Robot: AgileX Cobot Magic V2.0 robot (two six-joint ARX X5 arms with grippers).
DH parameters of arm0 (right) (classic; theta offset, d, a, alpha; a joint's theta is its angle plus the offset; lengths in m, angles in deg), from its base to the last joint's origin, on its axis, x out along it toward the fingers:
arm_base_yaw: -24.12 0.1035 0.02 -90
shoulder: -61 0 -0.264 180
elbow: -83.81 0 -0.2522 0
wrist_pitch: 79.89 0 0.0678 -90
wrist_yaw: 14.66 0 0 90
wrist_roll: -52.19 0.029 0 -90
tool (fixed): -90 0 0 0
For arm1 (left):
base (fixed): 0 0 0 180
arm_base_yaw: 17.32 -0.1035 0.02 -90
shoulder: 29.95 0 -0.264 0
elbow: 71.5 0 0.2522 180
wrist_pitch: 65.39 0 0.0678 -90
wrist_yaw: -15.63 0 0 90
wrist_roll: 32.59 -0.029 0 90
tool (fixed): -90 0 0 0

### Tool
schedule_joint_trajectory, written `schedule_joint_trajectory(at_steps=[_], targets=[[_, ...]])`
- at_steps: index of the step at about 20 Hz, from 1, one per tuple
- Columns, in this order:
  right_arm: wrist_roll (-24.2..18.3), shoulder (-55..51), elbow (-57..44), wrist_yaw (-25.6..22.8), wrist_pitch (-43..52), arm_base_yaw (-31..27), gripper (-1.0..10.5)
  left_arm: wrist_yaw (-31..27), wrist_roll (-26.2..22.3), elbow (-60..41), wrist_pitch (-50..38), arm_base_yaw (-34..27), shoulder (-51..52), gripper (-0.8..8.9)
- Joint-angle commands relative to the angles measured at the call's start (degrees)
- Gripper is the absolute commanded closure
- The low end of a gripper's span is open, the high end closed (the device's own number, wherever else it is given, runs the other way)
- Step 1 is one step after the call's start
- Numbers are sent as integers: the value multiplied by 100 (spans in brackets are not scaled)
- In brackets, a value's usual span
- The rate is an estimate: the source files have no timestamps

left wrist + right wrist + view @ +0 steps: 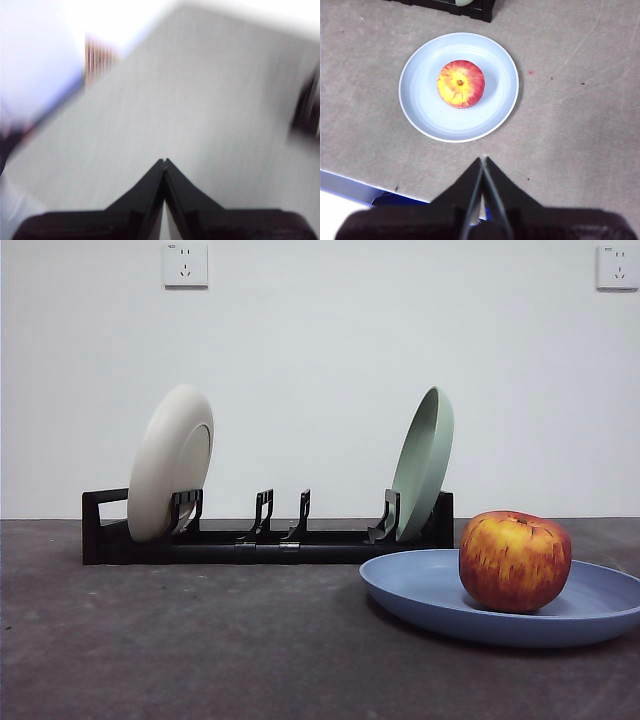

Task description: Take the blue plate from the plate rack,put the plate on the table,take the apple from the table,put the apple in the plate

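Apple (514, 561) resting in blue plate (420, 590) on worktop (180, 640) beside rack (260, 540) — right hand (483, 161) closed, empty, well clear above — could roll out if plate bumped.

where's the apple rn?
The apple sits in the blue plate on the table, at the right of the front view, just in front of the plate rack's end holding the pale green plate.
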Motion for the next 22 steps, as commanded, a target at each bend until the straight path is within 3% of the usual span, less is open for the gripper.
schedule_joint_trajectory(at_steps=[1, 2, 4, 8, 15, 19, 22], targets=[[28, 4, -4, -26, 4, 9, 946, 79, -317, -920, -2452, -269, 352, 817], [28, 4, -4, -28, 4, 9, 946, 332, -297, -1462, -3469, -407, 529, 817], [28, 4, -4, -42, 7, 9, 946, 1104, -245, -2323, -4666, -601, 728, 817], [28, 4, -4, -39, 4, 9, 946, 2402, -330, -3512, -5488, -732, 758, 817], [28, 4, -4, -39, 4, 9, 946, 2371, -555, -5117, -5775, -732, 1303, 817], [28, 4, -4, -39, 7, 9, 946, 2365, -879, -5434, -5399, -750, 2166, 817], [28, 4, -4, -39, 2, 9, 946, 2371, -1023, -5436, -5735, -754, 2197, 817]])
